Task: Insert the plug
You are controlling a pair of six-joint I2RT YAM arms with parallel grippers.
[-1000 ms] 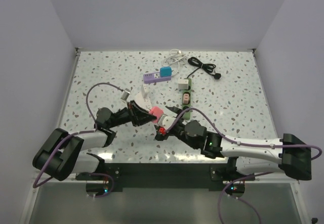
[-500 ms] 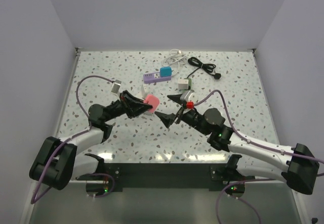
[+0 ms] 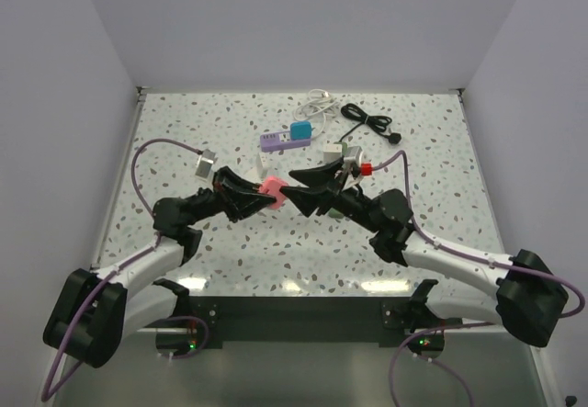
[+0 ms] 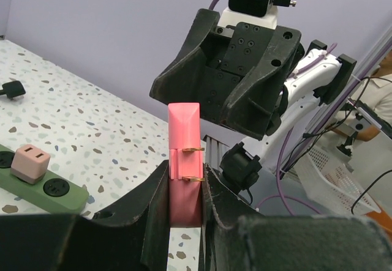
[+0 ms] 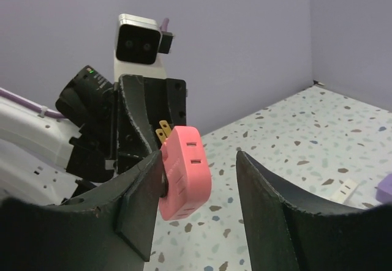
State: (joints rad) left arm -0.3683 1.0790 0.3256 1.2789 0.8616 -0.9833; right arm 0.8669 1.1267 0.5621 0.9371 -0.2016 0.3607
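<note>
The left gripper (image 3: 265,196) is clamped on the pink plug (image 3: 273,191) and holds it in the air over the middle of the counter (image 3: 184,131), roughly midway between the left and right edges. In the left wrist view the plug stands upright, its lower part pinched between the two fingers (image 4: 153,210) and its two brass prongs (image 4: 193,150) sticking out to one side. The right gripper (image 3: 299,196) faces it from the right with its jaws spread wide and nothing in its grasp. In the right wrist view the plug's slotted face sits between those spread fingers (image 5: 269,197), close against one and apart from the other; whether it touches cannot be told. Near the far edge lie a purple power strip (image 3: 274,141) carrying a blue adapter (image 3: 301,131), a white cable (image 3: 319,104) and a black cable (image 3: 367,120). A green power strip (image 4: 55,188) with a pale pink adapter (image 4: 30,164) plugged into it lies flat on the counter
</note>
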